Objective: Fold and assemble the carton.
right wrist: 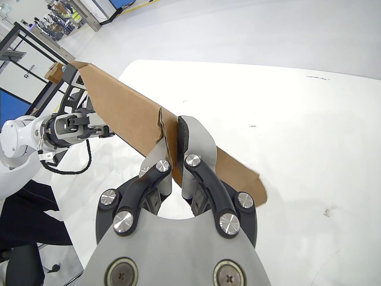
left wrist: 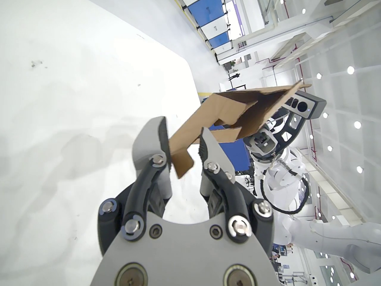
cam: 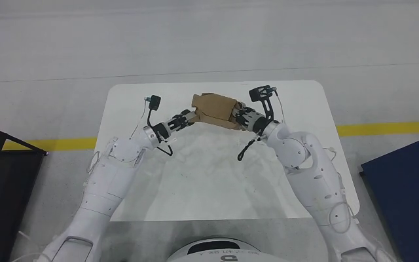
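A brown, partly folded carton (cam: 215,109) hangs in the air over the far middle of the white table (cam: 216,190), between my two grippers. My right gripper (right wrist: 171,141) is shut on one edge of the carton (right wrist: 128,111), which is pinched between its pads. At the opposite end, my left gripper (left wrist: 183,141) stands open with a small flap of the carton (left wrist: 226,111) lying loose between its fingers, close to one pad (left wrist: 163,138). From above, the left gripper (cam: 185,120) and the right gripper (cam: 241,118) flank the carton.
A yellow floor line (cam: 59,143) runs beneath the table. A black frame (cam: 13,164) stands off the table's left side and a dark blue panel (cam: 393,177) off its right. The near half of the tabletop is bare.
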Motion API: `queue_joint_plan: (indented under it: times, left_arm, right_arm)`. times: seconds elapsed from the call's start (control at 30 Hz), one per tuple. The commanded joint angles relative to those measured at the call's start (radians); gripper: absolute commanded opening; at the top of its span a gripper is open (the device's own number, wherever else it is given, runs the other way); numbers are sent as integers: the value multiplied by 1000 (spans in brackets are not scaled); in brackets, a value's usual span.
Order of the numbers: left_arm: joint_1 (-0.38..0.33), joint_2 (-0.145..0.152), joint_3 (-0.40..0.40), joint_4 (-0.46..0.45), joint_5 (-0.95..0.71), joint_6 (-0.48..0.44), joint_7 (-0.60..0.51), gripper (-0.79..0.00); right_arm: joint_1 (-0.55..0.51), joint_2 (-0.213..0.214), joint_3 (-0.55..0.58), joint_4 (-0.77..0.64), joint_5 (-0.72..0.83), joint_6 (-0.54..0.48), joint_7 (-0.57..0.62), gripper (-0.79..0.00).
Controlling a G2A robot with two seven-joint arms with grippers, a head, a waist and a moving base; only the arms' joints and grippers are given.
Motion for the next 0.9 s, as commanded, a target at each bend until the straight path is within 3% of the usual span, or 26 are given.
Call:
queue_joint_plan:
  times: [0.0, 0.03, 0.07, 0.1, 0.57, 0.67, 0.8, 0.87]
  left_arm:
    - [1, 2, -7, 4, -10, -1, -4, -690]
    - [4, 3, -12, 6, -20, -3, -8, -462]
    - [7, 4, -16, 7, -27, -6, -15, -172]
    - [10, 5, -21, 8, -30, -10, -22, -12]
    - [33, 13, -30, 0, -129, -27, -110, 0]
    - [34, 12, -30, -1, -172, -30, -119, -49]
    - [42, 10, -48, 11, -302, -31, -137, -52]
    - [42, 10, -63, 36, -350, -25, -133, -129]
  right_arm:
    - [1, 0, 3, -1, 11, 0, -2, -785]
    - [1, 0, 5, 0, 19, 1, -4, -785]
    - [2, 1, 7, 0, 24, 1, -3, -785]
    - [3, 1, 9, -1, 27, 2, -4, -785]
    - [6, 4, 0, -17, 56, -13, -2, -785]
    - [2, 6, 0, -23, 56, -17, 0, -785]
    - [-5, 9, 8, -34, 54, -25, 0, -785]
    - [-12, 11, 12, -44, 68, -43, -3, -785]
